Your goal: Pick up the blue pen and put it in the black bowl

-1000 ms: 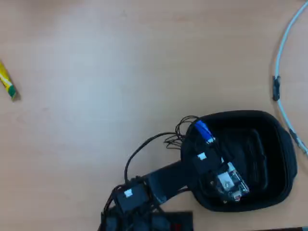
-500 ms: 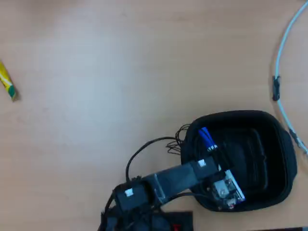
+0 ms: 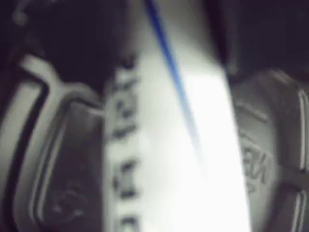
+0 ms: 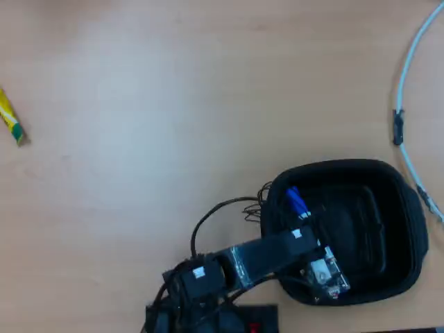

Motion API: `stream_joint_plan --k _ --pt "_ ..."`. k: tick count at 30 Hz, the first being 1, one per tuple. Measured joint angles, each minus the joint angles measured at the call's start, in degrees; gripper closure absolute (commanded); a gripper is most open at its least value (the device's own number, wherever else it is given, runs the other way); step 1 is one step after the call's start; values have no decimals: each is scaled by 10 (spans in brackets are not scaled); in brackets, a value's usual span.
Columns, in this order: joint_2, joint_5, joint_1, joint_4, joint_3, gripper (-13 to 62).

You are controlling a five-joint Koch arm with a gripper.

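Observation:
The blue pen point(image 4: 295, 202) hangs over the left inner part of the black bowl point(image 4: 413, 229), with only its blue cap end sticking out past the arm in the overhead view. My gripper point(image 4: 302, 223) is above the bowl's left side and seems shut on the pen, though the jaws are mostly hidden by the arm. In the wrist view the pen's white barrel point(image 3: 164, 164), with a blue line and dark print, fills the middle, blurred and very close. The bowl's embossed floor point(image 3: 58, 169) shows on both sides.
A yellow-and-green stick point(image 4: 10, 125) lies at the far left edge of the wooden table point(image 4: 173, 104). A white cable point(image 4: 406, 83) runs down the right edge, close to the bowl's right rim. The arm's base and wires point(image 4: 201, 277) sit left of the bowl.

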Motion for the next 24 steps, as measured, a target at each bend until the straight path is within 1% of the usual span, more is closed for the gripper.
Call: stream_joint_plan --k 4,6,7,9,14,17,19,20,24 --pt "-10 1 -4 0 0 550" --pt "-14 1 -4 0 0 526" --pt "-14 1 -4 0 0 500" --pt "-14 1 -4 -1 0 416" --pt "-14 1 -11 -3 -1 131" --pt "-14 0 -12 -7 -1 14" --pt "-14 0 -13 -15 0 -25" --pt "-14 0 -13 -17 0 -33" --pt "-14 0 -15 -22 -1 -32"
